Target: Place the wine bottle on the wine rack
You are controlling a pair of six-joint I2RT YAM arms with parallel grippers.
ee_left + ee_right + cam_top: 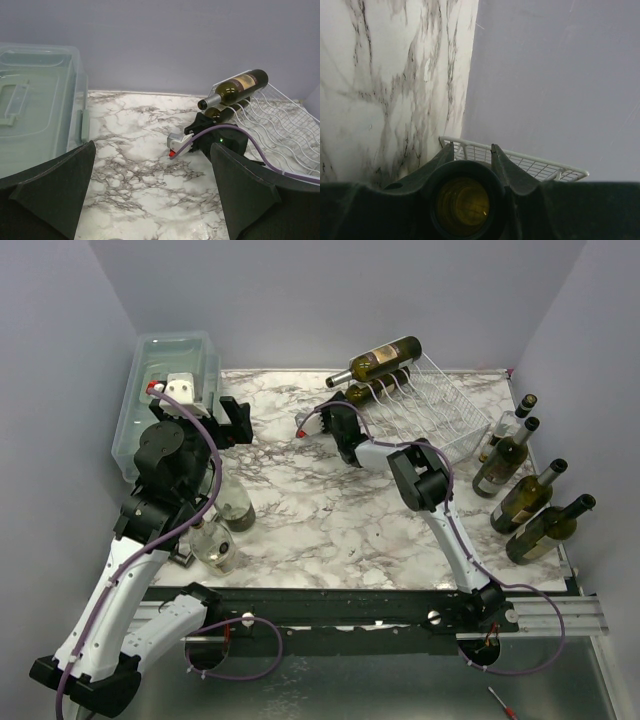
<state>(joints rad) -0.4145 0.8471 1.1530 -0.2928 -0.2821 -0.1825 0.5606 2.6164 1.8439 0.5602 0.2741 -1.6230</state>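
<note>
Gripping the wine bottle (372, 390) by the neck with the right end effector (348, 408), clamped snug, bottle mouth at the bottom middle of the wrist view. Holding it low and tilted at the left edge of the wine rack (440, 415), apparently to feed it into a channel just beside and below another bottle (385, 358). On to the left end effector (236, 420): spread wide, carrying nothing, hovering over the desk (300, 500).

The marble-veined tabletop (300, 490) carries a translucent lidded bin (185, 350) at its far left corner and the white wire rack (440, 410) at far right. Three dark bottles (527, 496) and a clear one line the right edge, seemingly upright, and two clear bottles (234, 505) stand near left, close together.
</note>
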